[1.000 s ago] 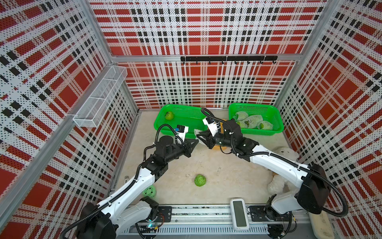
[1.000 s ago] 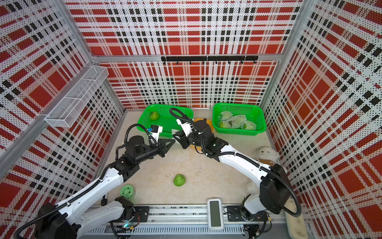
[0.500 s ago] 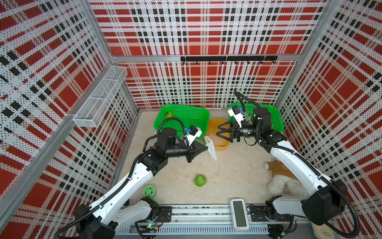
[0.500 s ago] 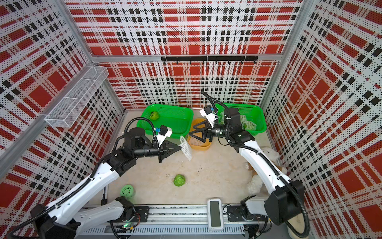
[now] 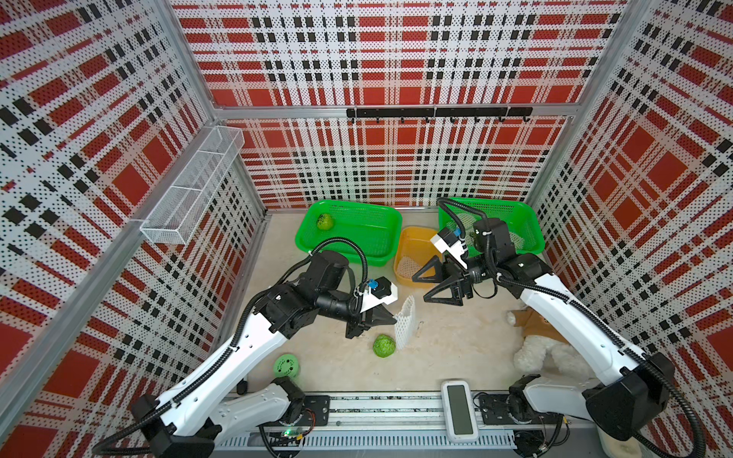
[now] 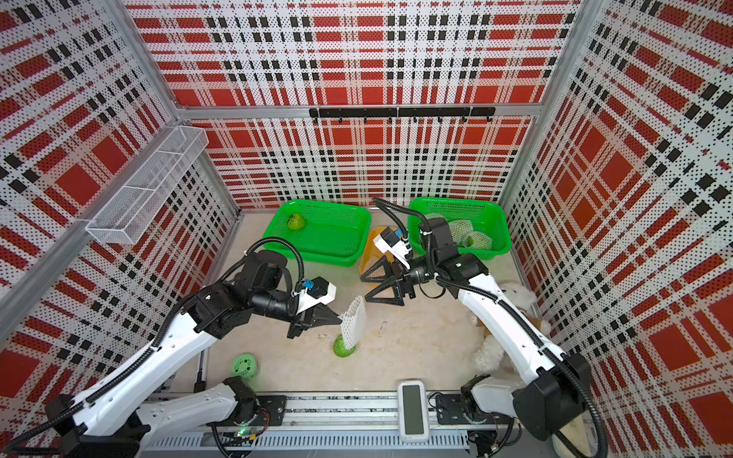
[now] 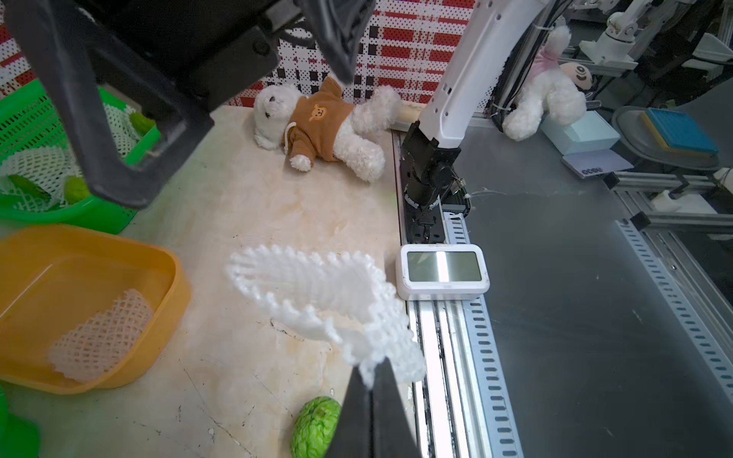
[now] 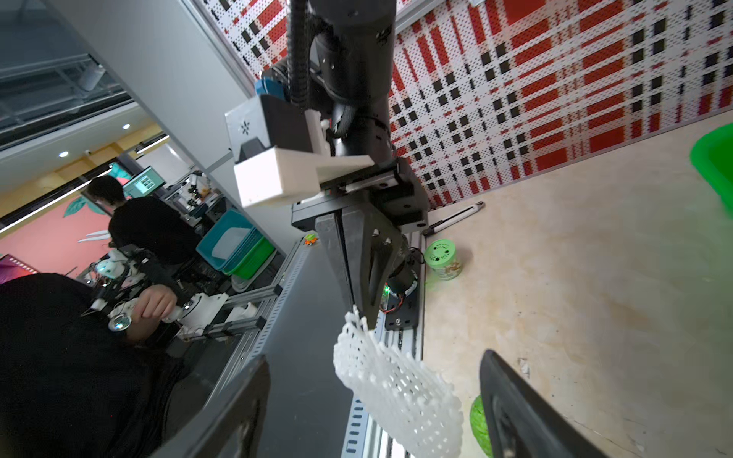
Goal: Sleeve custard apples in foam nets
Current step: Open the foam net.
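My left gripper is shut on one edge of a white foam net, which hangs in the air. A bare custard apple lies on the floor just below it. My right gripper stands open, apart from the net, facing it. Another custard apple sits in the left green basket. Netted custard apples fill the right green basket. An orange tub holds another foam net.
A small clear jar with a holed green lid stands near the left arm's base. A white plush bear lies under the right arm. A white timer sits on the front rail. A wire shelf hangs on the left wall.
My right gripper has opened, let go of the net and drawn back to the right. My left gripper has carried the net from beside the tub to above the floor custard apple.
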